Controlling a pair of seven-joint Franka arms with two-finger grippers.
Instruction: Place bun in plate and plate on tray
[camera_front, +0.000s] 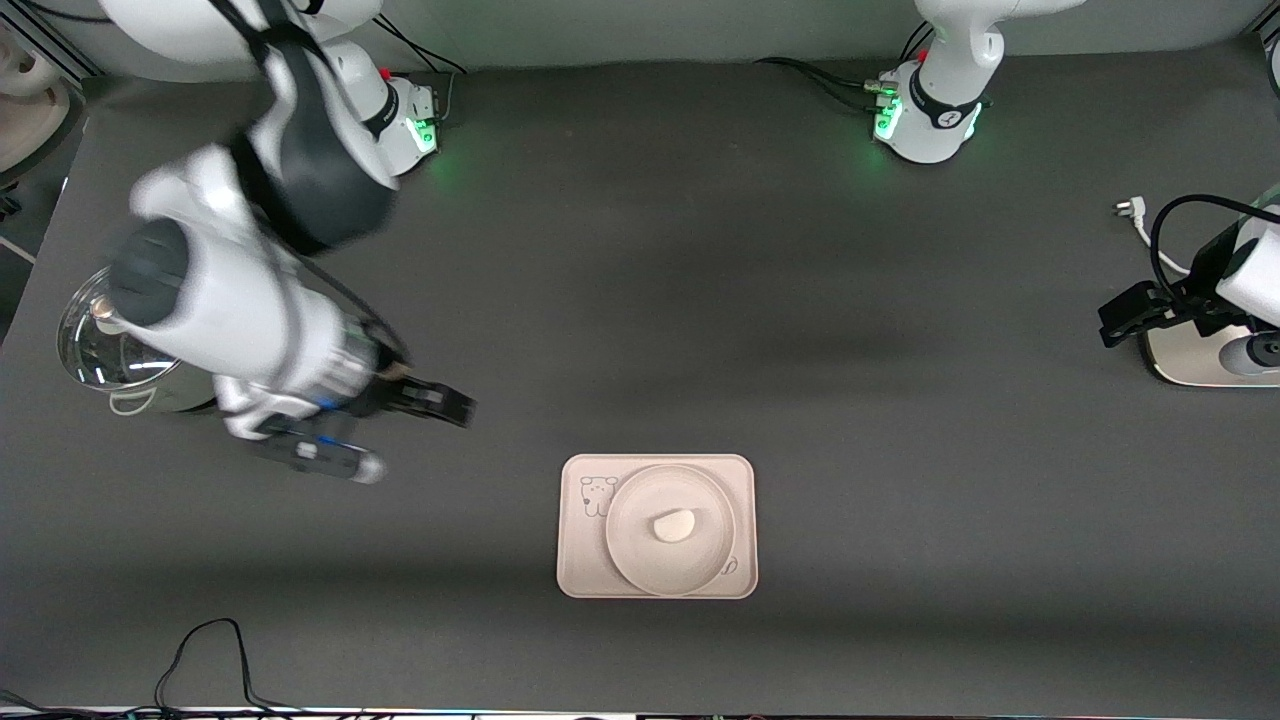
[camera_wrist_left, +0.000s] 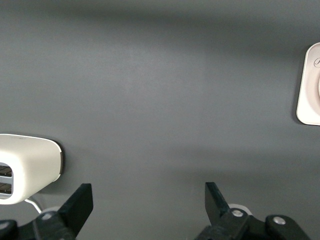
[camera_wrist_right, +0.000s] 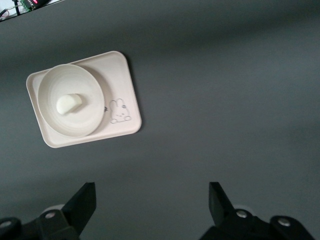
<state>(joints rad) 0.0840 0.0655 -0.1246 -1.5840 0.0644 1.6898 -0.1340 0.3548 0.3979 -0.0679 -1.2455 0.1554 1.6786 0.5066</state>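
Note:
The off-white bun (camera_front: 675, 525) lies in the round cream plate (camera_front: 628, 548). The plate sits on the pale rectangular tray (camera_front: 580, 565), near the front middle of the table. The right wrist view shows the bun (camera_wrist_right: 69, 104), the plate (camera_wrist_right: 87, 122) and the tray (camera_wrist_right: 122, 80) together. My right gripper (camera_front: 408, 435) is open and empty above bare table, toward the right arm's end from the tray. My left gripper (camera_front: 1132, 318) is open and empty at the left arm's end. Its wrist view shows a corner of the tray (camera_wrist_left: 309, 85).
A glass-lidded pot (camera_front: 105, 345) stands at the right arm's end, partly hidden by the right arm. A white toaster-like appliance (camera_front: 1195, 365) stands at the left arm's end and shows in the left wrist view (camera_wrist_left: 27, 167). A plug and cable (camera_front: 1130, 210) lie near it.

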